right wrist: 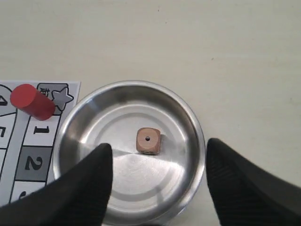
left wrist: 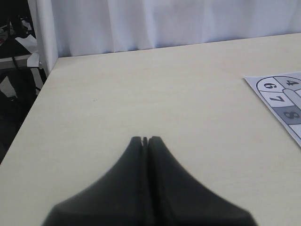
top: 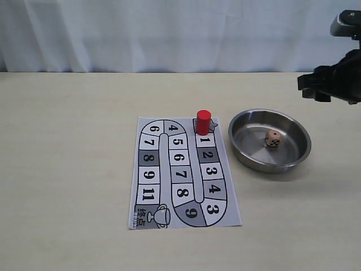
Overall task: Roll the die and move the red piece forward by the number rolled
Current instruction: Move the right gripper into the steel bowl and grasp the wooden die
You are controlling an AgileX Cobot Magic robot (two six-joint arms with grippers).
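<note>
The left tool (left wrist: 145, 139) is matte black: two smooth fingers (left wrist: 122, 197), broad near the camera and tapering to small squared tips, with only a thin dark seam between them; the near part is blurred. The right tool (right wrist: 159, 147) is the same plain black, its two fingers (right wrist: 80, 193) showing as wide, rounded wedges with soft edges, their surface detail too blurred to tell. In the exterior view the right arm (top: 338, 76) is a black, blocky mass of angular parts with stepped edges and a slight sheen on its upper faces. Above it sits a small rounded housing (top: 345, 22), dark with a pale grey top, cut off by the frame's edge.
</note>
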